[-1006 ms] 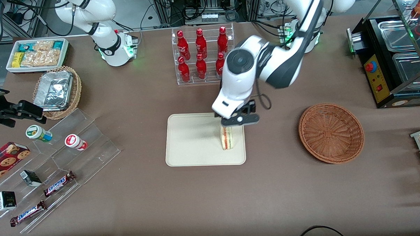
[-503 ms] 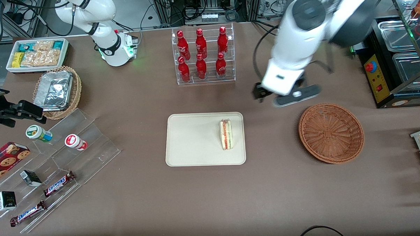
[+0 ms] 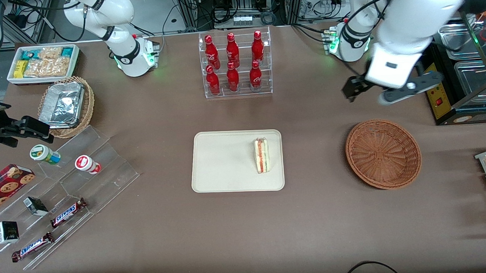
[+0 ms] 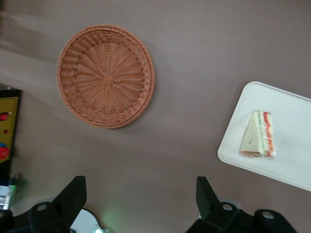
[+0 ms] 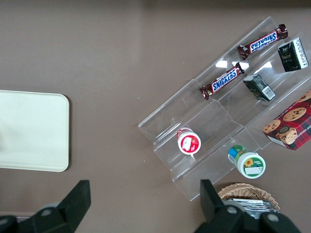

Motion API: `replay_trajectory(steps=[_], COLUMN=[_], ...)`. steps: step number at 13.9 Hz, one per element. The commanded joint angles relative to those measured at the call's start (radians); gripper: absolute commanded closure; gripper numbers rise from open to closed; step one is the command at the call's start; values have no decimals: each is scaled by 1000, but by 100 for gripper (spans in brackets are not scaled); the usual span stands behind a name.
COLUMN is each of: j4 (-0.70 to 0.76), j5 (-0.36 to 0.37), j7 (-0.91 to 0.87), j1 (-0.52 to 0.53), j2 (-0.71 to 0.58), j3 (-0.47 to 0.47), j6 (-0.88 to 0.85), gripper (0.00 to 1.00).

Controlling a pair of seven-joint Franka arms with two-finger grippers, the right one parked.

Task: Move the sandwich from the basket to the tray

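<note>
- Overhead, my gripper [image 3: 391, 91] hangs empty, jaws spread wide, above brown tabletop [image 3: 318, 214] beside the woven wicker basket [image 3: 383, 154].
- Wrist and front cameras show the triangular sandwich [image 4: 258, 135] wrapped in clear film on the smooth cream tray [image 4: 291, 116].

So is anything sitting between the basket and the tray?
No. Front view shows bare brown table between the round reddish-brown wicker basket and the cream rectangular tray.
</note>
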Motion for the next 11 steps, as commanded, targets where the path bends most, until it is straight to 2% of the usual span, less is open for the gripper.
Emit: replay_trajectory(steps=[1,6,7,11], j4=[-34,-36,-36,-36], j5=[23,37,37,17], j7=[69,220,248,375], j1=[-9,-6,41,355], j2=[-72,-140,-151,-154], j3=[52,157,154,-60], j6=[-20,-63,-64,-64], gripper=[0,0,0,0])
